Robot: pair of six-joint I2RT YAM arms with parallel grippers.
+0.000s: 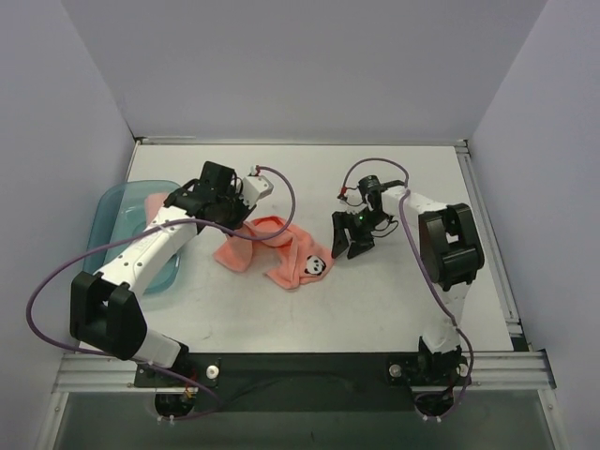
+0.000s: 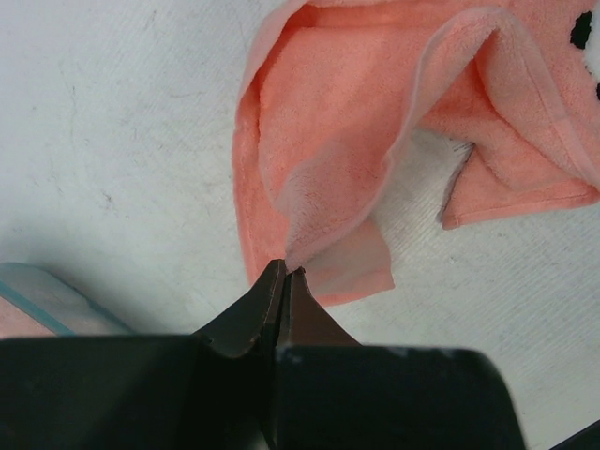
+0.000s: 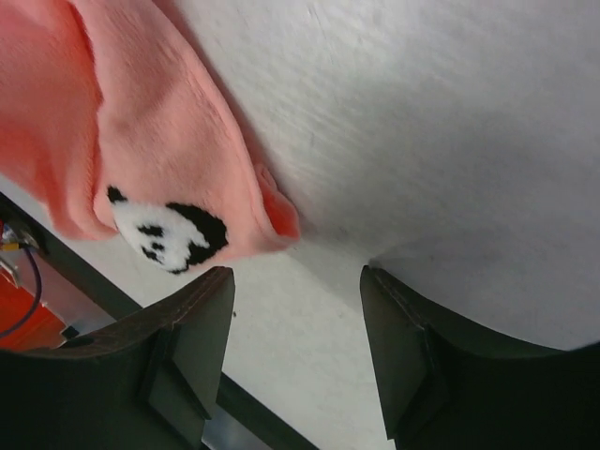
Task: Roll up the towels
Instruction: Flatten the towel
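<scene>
Black fingers of the left gripper (image 2: 284,271) are squeezed together on a thin edge of the pink towel (image 2: 328,141).
That towel lies crumpled and partly folded in the middle of the white table (image 1: 375,300), with its panda picture (image 1: 315,266) facing up. Right gripper (image 3: 295,274) hangs just beside the panda corner, fingers wide apart, holding nothing. Table top is flat, with small grey scuffs. Blue-green tray (image 1: 108,216) sits at the left edge with more pink cloth (image 1: 150,201) inside. Plain pale walls (image 1: 300,66) stand on three sides.
</scene>
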